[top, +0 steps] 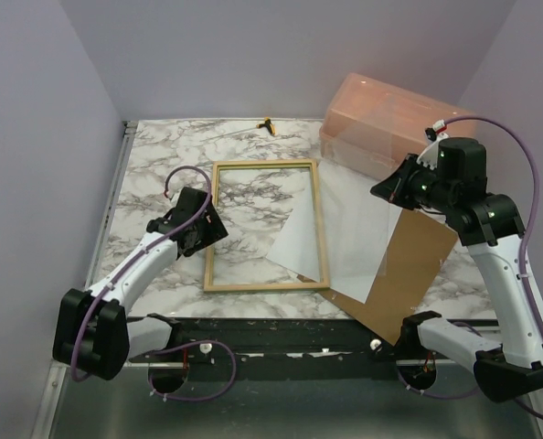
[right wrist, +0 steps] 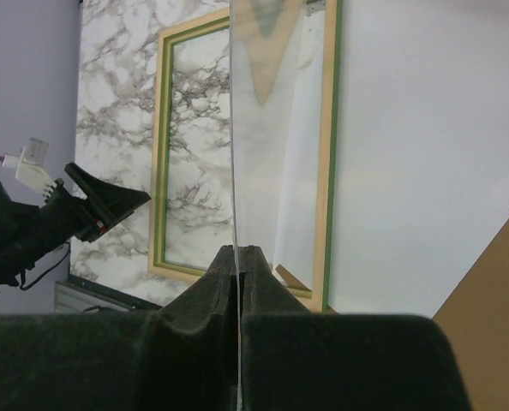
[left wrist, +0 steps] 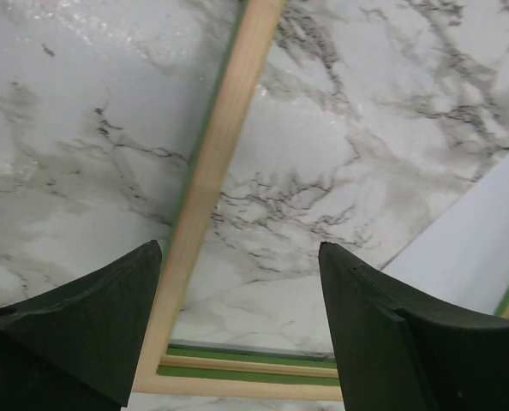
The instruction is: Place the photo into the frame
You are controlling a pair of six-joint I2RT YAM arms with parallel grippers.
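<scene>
Orange translucent plastic is seen in the lidded box (top: 381, 114) set at the far right corner of the marble table (top: 162, 155); what is inside it cannot be made out. The frame (top: 262, 286) is laid flat at the middle of the table with its bare wood back up, a green edge showing along its rails. Within its opening, bare marble and one corner of the photo (top: 301, 240) are enclosed. The photo is laid white side up, passed beneath the frame's right rail and spread out to the right of it. A brown hardboard panel (top: 413, 274) is laid at the near right, partly covered by the sheets over it. The left arm is stretched forward and inward from its base, its wrist tipped down. The left gripper (left wrist: 239, 248) is held low over the frame's left rail with its jaws wide apart and nothing between them. The right arm is folded and raised over the right side of the table. The right gripper (right wrist: 237, 250) is pressed closed on the edge of a clear pane (right wrist: 259, 154), which is held up off the table.
</scene>
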